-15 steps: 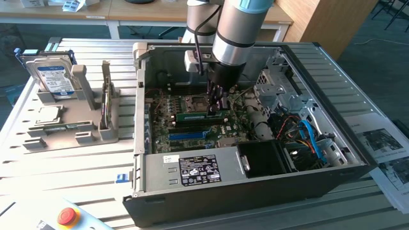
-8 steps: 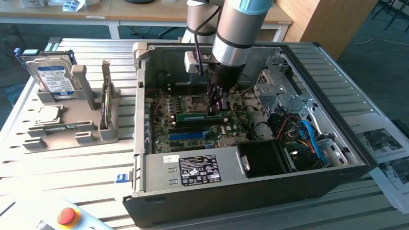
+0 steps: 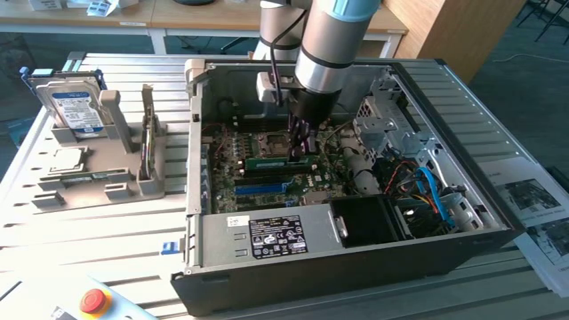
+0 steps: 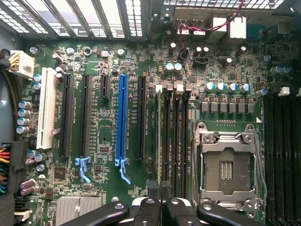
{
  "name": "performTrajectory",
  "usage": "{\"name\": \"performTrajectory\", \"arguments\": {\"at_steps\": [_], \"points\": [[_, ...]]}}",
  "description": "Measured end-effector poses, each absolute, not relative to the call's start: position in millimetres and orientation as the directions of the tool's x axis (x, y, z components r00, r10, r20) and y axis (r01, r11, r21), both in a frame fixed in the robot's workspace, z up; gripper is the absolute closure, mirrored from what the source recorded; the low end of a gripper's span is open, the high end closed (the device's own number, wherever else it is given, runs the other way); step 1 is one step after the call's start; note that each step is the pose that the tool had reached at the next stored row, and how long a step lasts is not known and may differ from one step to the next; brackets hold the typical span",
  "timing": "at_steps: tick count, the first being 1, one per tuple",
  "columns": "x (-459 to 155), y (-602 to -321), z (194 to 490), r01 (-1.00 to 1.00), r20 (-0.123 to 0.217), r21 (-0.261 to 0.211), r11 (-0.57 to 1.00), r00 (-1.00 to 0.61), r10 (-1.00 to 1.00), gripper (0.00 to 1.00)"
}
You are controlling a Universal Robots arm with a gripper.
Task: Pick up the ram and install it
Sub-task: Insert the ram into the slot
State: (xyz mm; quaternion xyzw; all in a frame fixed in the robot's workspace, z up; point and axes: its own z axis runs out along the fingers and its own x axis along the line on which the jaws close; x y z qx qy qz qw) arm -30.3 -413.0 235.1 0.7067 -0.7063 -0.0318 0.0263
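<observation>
Your arm (image 3: 327, 47) stands close to vertical over the open case (image 3: 356, 277). The wrist is lowered inside the case and the gripper (image 3: 300, 148) points straight down at the motherboard (image 3: 260, 185).

The ram (image 3: 276, 162) lies lengthwise just beside the socket (image 3: 271, 141), level with the board. It sits directly under the gripper, whose tips meet it toward its end on the exterior view's right.

In the wrist view the gripper (image 4: 160, 201) hangs over one end of the slots (image 4: 171, 136) next to the socket (image 4: 225, 165). Its fingers (image 4: 149, 207) are pressed close together, with the thin edge of the ram seen pinched between them.
</observation>
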Motion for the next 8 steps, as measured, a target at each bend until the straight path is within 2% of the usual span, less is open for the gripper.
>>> {"name": "performTrajectory", "arguments": {"at_steps": [8], "points": [[-30.4, -413.3, 234.5, -0.997, -0.008, 0.082, -0.001, 0.000, -1.000, 0.88]]}}
